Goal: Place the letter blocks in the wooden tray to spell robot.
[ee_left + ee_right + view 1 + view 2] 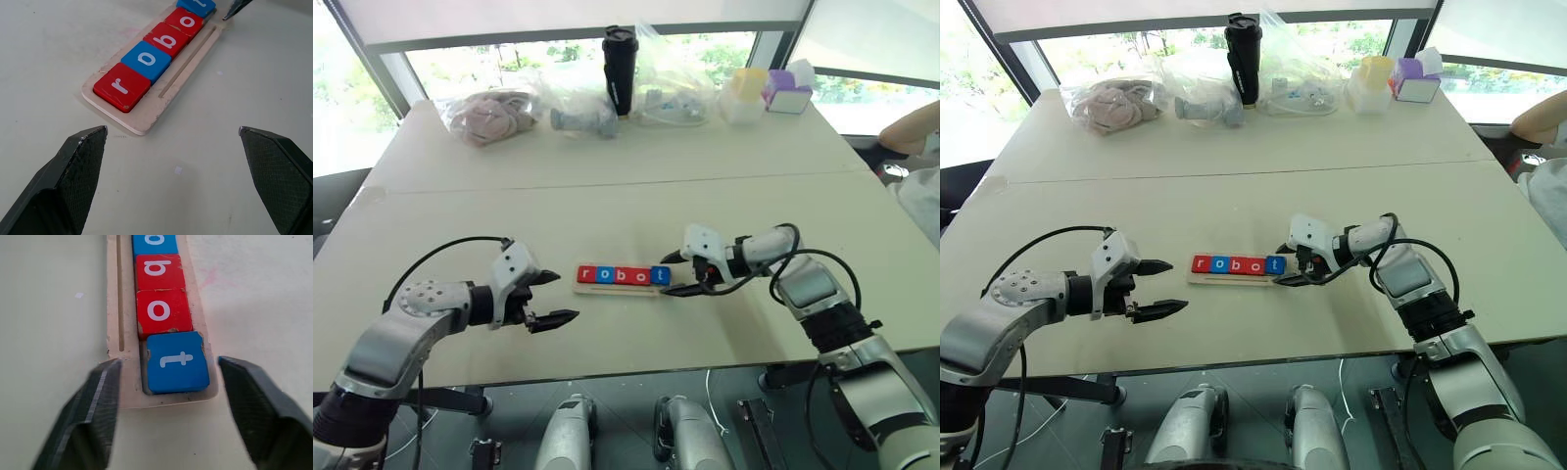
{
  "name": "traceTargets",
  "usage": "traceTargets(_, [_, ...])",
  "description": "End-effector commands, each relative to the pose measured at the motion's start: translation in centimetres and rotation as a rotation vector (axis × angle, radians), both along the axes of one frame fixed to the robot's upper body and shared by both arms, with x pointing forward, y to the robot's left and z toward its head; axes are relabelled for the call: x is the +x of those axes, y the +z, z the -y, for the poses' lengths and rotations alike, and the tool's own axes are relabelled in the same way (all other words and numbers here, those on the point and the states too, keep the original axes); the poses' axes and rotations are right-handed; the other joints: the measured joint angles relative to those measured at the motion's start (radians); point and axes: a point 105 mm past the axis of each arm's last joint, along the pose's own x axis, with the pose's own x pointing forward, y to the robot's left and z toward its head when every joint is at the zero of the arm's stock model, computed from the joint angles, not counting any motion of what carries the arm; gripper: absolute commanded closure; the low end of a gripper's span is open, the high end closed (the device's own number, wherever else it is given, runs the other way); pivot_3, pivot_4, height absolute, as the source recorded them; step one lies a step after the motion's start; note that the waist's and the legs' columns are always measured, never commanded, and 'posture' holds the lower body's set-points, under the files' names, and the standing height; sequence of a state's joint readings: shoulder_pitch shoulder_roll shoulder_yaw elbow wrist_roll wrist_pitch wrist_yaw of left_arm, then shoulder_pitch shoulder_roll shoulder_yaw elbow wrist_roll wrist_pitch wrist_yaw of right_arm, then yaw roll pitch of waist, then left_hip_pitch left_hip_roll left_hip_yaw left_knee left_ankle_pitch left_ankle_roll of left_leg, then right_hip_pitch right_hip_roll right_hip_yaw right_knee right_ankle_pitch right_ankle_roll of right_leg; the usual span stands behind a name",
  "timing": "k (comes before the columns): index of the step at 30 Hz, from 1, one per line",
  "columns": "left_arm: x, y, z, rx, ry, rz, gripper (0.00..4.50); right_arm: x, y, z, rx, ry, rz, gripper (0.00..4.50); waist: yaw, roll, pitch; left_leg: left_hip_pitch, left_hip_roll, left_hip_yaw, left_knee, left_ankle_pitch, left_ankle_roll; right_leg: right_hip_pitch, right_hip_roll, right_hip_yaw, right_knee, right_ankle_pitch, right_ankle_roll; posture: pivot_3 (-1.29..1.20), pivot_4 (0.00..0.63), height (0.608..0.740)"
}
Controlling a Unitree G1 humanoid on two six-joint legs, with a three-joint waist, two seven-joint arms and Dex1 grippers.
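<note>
Tray point(619, 288): blocks point(620, 275) seated in line, reading robot. Right gripper point(166, 377): released, jaws either side of blue t point(177, 361), likely just seated. Left gripper point(553, 299): spread, empty, short of tray's r end.

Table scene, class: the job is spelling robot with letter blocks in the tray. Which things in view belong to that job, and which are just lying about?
Belongs to the job:
letter blocks
wooden tray
right gripper, open at the t block

Just lying about:
black tumbler
plastic bags
tissue box
</note>
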State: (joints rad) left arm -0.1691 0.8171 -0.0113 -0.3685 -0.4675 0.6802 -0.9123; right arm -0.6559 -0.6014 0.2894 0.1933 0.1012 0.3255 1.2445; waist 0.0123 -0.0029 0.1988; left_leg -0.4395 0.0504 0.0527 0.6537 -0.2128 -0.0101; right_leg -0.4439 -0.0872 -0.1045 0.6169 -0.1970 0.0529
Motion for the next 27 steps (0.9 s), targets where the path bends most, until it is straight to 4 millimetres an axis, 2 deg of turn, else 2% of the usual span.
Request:
traceTargets(1, [0.0, 0.8, 0.1, -0.009, -0.007, 0.036, 0.0, 0.2, 4.1, -0.7, 0.098, 0.012, 0.079, 0.9, 0.0, 0.0, 0.0, 0.0, 0.0, 0.0, 0.0, 0.0, 0.0, 0.0, 0.0, 0.0, 0.0, 0.0, 0.0, 0.0, 0.15, 0.74])
traceTargets(10, [0.1, 0.7, 0.3, -0.012, -0.01, 0.035, 0.0, -0.4, 5.1, -0.6, 0.134, -0.013, 0.106, 0.9, 0.001, 0.0, 0.0, 0.0, 0.0, 0.0, 0.0, 0.0, 0.0, 0.0, 0.0, 0.0, 0.0, 0.0, 0.0, 0.0, 0.15, 0.74])
traceTargets(12, [0.1, 0.6, 0.3, -0.012, -0.012, 0.034, 0.0, 0.4, 5.0, -0.4, 0.146, -0.063, 0.139, 0.9, 0.0, 0.0, 0.0, 0.0, 0.0, 0.0, 0.0, 0.0, 0.0, 0.0, 0.0, 0.0, 0.0, 0.0, 0.0, 0.0, 0.15, 0.74])
traceTargets(16, [0.3, 0.7, 0.3, -0.014, -0.013, 0.036, 0.0, 2.9, 3.6, 1.0, 0.072, -0.199, 0.266, 0.9, 0.0, 0.0, 0.0, 0.0, 0.0, 0.0, 0.0, 0.0, 0.0, 0.0, 0.0, 0.0, 0.001, 0.0, 0.0, 0.0, 0.15, 0.74])
traceTargets(20, [0.3, 0.7, 0.3, -0.013, -0.015, 0.036, 0.0, 4.0, 2.4, 1.0, 0.058, -0.236, 0.306, 0.9, -0.001, 0.0, 0.0, 0.0, 0.0, 0.0, 0.0, 0.0, 0.0, 0.0, 0.0, 0.0, 0.0, 0.0, 0.0, 0.0, 0.15, 0.74])
traceTargets(23, [0.3, 0.7, 0.3, -0.013, -0.013, 0.039, 0.0, 4.4, 1.9, 0.8, 0.049, -0.238, 0.317, 0.9, -0.003, 0.0, 0.0, 0.0, 0.0, 0.0, 0.0, 0.0, 0.0, 0.0, 0.0, 0.0, 0.0, 0.0, 0.0, 0.0, 0.15, 0.74])
traceTargets(27, [0.2, 0.8, 0.2, -0.012, -0.01, 0.04, 0.0, 3.8, 1.3, 0.4, 0.052, -0.194, 0.292, 0.9, -0.002, 0.0, 0.0, 0.0, 0.0, 0.0, 0.0, 0.0, 0.0, 0.0, 0.0, 0.0, 0.001, 0.0, 0.0, 0.0, 0.15, 0.74])
